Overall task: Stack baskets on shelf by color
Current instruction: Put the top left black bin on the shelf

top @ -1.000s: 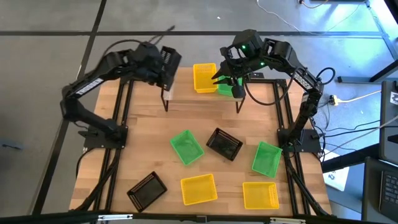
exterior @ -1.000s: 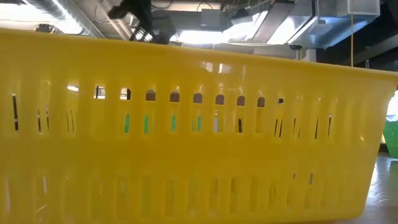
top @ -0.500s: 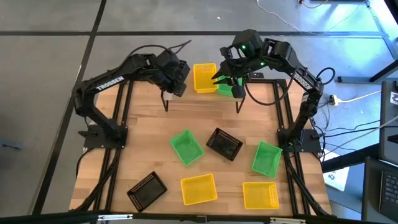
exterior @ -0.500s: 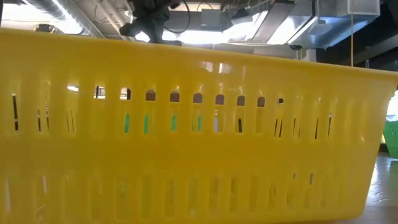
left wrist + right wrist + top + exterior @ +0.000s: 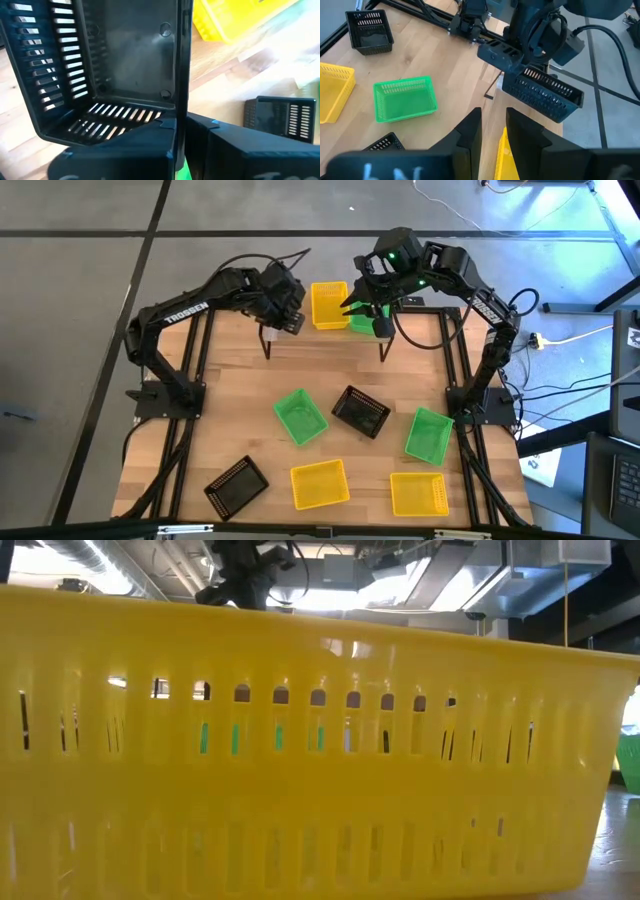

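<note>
My left gripper (image 5: 285,308) is shut on a black basket (image 5: 278,298) and holds it above the left end of the shelf (image 5: 300,332), a low plank rack at the table's far edge. A yellow basket (image 5: 328,304) stands on the shelf's middle. A green basket (image 5: 360,324) sits to its right, mostly hidden under my right gripper (image 5: 368,315). That gripper hovers there, open by a narrow gap. A strip of yellow basket (image 5: 502,147) shows between its fingers (image 5: 470,132). They do not touch it. My left gripper pinches one side wall of the black basket (image 5: 181,75), with one finger (image 5: 150,137) inside the basket and one outside. It comes from above, pointing down. The basket (image 5: 542,95) hangs below it, lifted clear and tilted.
Six baskets lie loose on the table: green (image 5: 300,417), black (image 5: 360,412), green (image 5: 428,435), black (image 5: 237,485), yellow (image 5: 320,484) and yellow (image 5: 420,494). One yellow basket (image 5: 300,760) fills the low view. Bare wood lies between the shelf and these baskets.
My left gripper has carried the black basket toward the table's right, closer to the yellow basket on the shelf. It has turned the basket about on the way. My right gripper has kept still.
</note>
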